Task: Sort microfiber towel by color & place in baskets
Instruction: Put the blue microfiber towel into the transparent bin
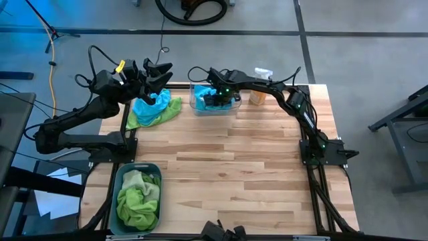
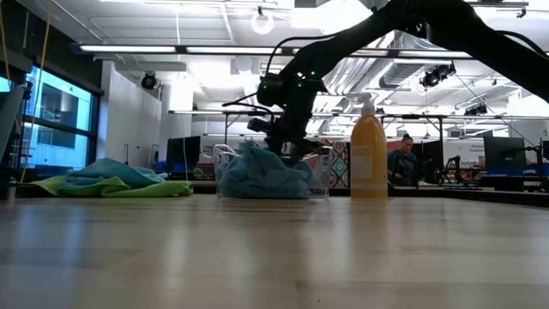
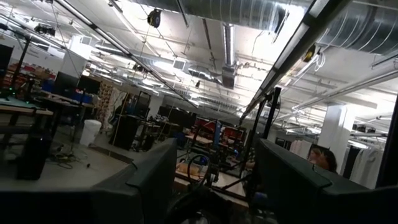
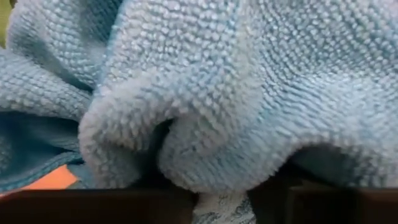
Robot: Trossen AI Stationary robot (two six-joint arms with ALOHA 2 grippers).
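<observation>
The right gripper (image 1: 215, 98) sits down in the clear bin (image 1: 198, 107), and blue cloth (image 4: 249, 93) fills the right wrist view, so its fingertips are covered; whether they grip is unclear. In the low view the right arm (image 2: 446, 21) runs off the top edge. The left wrist view looks up at the ceiling, its own fingers (image 3: 149, 186) only dark blurs cut by the bottom edge. The teal bin (image 1: 121, 175) probably holds only green cloths (image 1: 137, 201); lower layers are hidden.
</observation>
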